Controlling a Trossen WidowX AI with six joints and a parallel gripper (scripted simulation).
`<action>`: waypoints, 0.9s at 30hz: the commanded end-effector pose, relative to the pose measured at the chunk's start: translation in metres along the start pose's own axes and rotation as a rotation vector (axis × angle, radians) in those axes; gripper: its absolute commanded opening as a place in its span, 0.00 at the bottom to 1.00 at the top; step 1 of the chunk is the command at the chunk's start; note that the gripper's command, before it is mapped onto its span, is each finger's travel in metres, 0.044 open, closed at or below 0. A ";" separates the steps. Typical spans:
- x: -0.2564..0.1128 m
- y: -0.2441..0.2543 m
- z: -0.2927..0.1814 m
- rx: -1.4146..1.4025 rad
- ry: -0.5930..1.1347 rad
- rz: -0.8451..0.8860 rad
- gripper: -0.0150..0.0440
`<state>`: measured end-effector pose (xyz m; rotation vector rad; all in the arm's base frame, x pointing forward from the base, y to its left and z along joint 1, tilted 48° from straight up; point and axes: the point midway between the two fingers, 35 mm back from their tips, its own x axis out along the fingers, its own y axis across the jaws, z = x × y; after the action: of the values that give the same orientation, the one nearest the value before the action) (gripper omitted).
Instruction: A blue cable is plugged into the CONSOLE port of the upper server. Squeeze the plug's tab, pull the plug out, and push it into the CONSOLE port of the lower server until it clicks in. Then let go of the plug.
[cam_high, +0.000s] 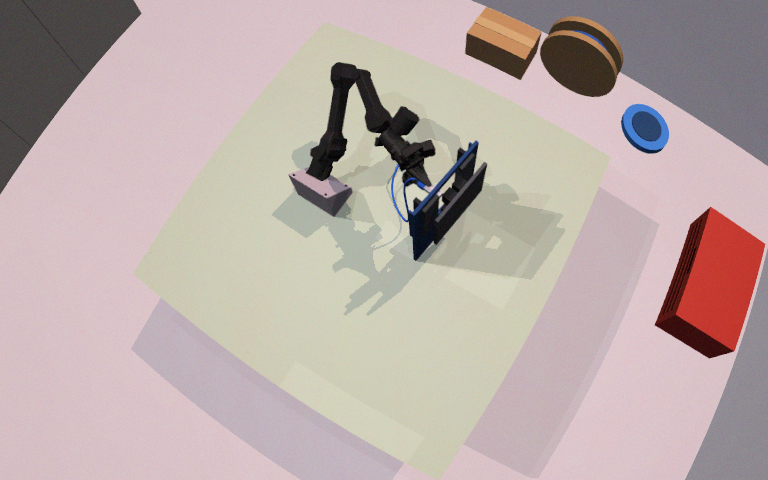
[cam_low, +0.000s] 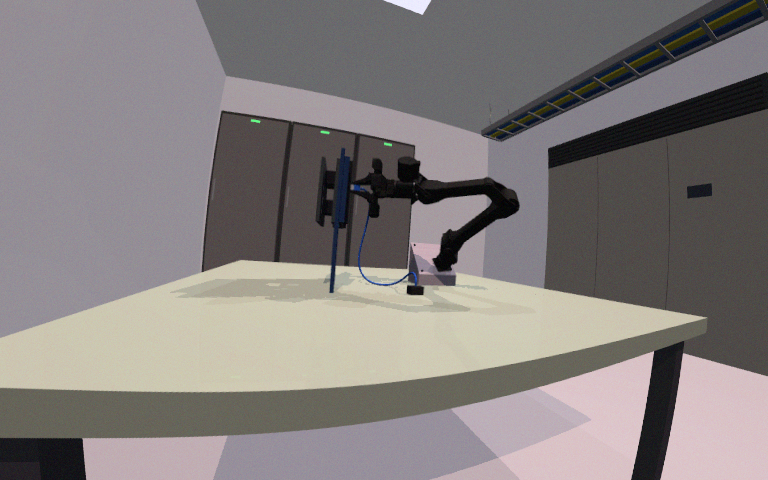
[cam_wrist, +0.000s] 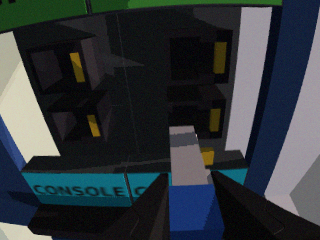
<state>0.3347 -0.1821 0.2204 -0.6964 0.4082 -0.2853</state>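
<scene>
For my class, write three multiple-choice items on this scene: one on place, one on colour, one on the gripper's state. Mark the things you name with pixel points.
1. Where is the red box?
A) On the table
B) Beyond the table's edge
C) Against the robot's base

2. What colour is the CONSOLE label strip?
A) Teal
B) Orange
C) White

3. What is the gripper doing?
A) Standing open
B) Shut on nothing
C) Gripping the plug

1: B, the top view shows the red box (cam_high: 722, 277) off the table (cam_high: 254, 237) (cam_low: 351, 345).
2: A, the wrist view shows the label strip (cam_wrist: 80, 187) in teal.
3: C, the gripper (cam_high: 427, 185) (cam_low: 353, 187) (cam_wrist: 188, 179) has the plug (cam_wrist: 195, 210) between its fingers.
</scene>
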 end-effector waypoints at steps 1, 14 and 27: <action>-0.003 -0.002 -0.001 -0.007 -0.008 -0.008 0.25; -0.009 -0.002 -0.010 -0.007 -0.007 -0.008 0.25; -0.014 -0.002 -0.013 -0.007 -0.007 -0.008 0.25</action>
<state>0.3192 -0.1857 0.2147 -0.6979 0.4046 -0.2862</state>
